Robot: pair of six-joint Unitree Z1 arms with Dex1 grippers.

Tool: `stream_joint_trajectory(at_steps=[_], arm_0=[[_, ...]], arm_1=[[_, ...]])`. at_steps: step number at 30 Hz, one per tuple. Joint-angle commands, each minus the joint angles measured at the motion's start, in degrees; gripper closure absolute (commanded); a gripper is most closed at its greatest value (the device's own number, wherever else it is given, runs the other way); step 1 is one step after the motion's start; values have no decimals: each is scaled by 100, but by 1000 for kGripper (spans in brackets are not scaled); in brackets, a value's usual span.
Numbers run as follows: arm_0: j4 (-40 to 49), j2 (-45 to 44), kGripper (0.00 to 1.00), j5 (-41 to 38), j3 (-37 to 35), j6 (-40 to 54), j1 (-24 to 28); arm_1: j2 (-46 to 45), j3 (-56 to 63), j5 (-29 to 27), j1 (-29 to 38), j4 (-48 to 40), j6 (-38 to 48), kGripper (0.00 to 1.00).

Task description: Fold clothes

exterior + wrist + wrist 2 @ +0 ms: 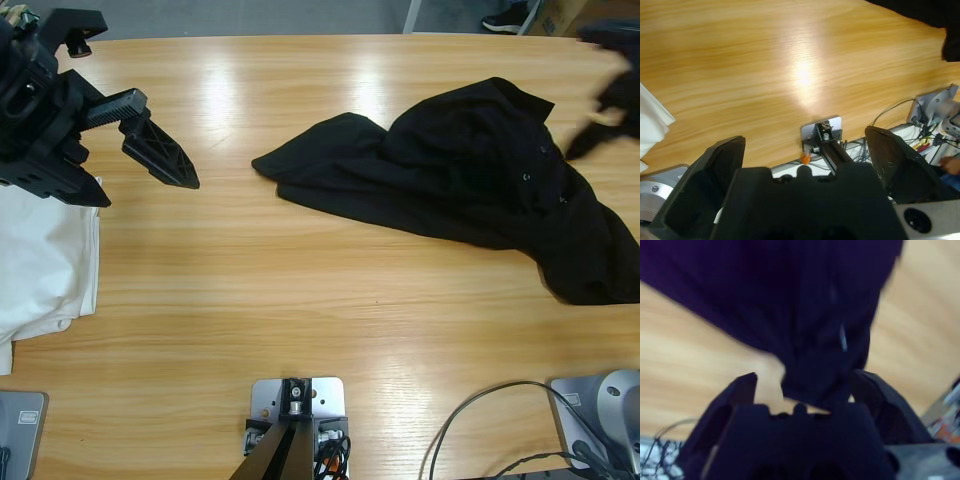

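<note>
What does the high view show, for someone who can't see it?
A crumpled black shirt lies on the right half of a wooden table. At the left, the left pincer hangs open over bare wood, holding nothing, beside a folded white shirt at the table's left edge. A blurred dark shape at the top right edge is the right pincer.

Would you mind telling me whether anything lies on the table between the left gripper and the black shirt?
Nothing visible does. Bare wooden table lies between the open left gripper and the black shirt. The white clothes sit below the gripper, off that path.
</note>
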Motion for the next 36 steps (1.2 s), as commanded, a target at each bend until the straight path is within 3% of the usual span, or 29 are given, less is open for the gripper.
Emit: stream_joint_trajectory(at_steps=[1, 6, 8, 9, 11, 14, 17, 19, 21, 27, 32, 36], arm_0=[[-72, 102, 59, -207, -53, -141, -58], [-72, 247, 58, -213, -114, -123, -58], [-72, 335, 56, -213, -127, -108, -58], [-73, 378, 55, -213, -136, -101, -58], [-73, 446, 55, -211, -176, -85, -58], [-64, 522, 55, -213, -266, -72, -56], [-64, 537, 55, -213, -299, -55, -49], [-59, 555, 56, -223, -299, -53, -51], [-59, 566, 55, -232, -301, -53, -49], [-21, 537, 57, -239, -299, -14, -41], [-29, 639, 56, -274, -405, -14, -41], [-29, 639, 55, -274, -452, -41, -41]], arm_1=[[2684, -2316, 739, -514, -314, -712, 237], [3863, -4065, 493, -488, 1048, -522, 328], [4053, -4208, 435, -509, 1250, -406, 587], [4141, -4282, 429, -567, 1335, -318, 644], [4415, -4565, 507, -741, 1545, -160, 641], [5022, -5347, 577, -946, 1988, -105, 601], [5633, -6634, 479, -1073, 2421, 32, 455], [6017, -7553, 451, -1145, 2774, 162, 195], [6215, -7880, 364, -1251, 2825, 310, 19], [6526, -8942, 320, -2017, 2801, 1417, 0], [6145, -9360, 408, -2550, 2878, 2881, 0], [5602, -9516, -142, -2579, 3038, 4330, 3]])
